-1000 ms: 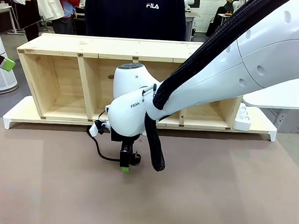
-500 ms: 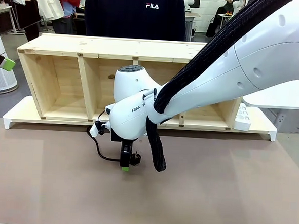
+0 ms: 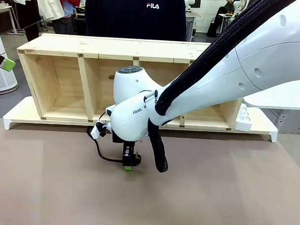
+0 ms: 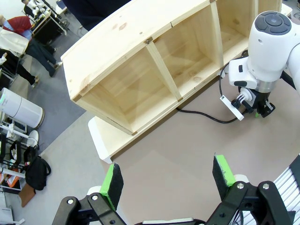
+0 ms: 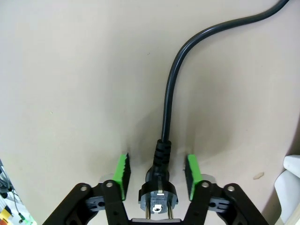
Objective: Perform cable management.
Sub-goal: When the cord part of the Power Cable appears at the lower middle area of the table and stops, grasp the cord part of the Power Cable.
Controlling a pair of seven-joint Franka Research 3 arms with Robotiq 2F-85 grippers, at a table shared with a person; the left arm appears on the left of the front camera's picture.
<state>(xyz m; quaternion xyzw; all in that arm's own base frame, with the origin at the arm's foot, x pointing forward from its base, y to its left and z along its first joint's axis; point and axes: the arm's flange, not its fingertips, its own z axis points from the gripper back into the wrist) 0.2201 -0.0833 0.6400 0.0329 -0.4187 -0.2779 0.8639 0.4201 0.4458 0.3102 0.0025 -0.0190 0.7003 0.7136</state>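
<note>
Right gripper (image 5: 157, 164) narrower than before, pads (image 5: 123, 176) astride the plug (image 5: 158, 190) of the cable (image 5: 168, 108), no contact; left gripper (image 4: 168, 176) spread wide

A pale wooden shelf (image 3: 88, 46) lies along the brown tabletop (image 3: 211, 198) — grey floor (image 3: 14, 43) behind, a white table (image 3: 288, 95) at right.

Cable (image 5: 167, 112): thin, black, lying flat on the worktop (image 5: 70, 93) in a curve; I see its two-pin plug (image 5: 158, 193) nearest.
</note>
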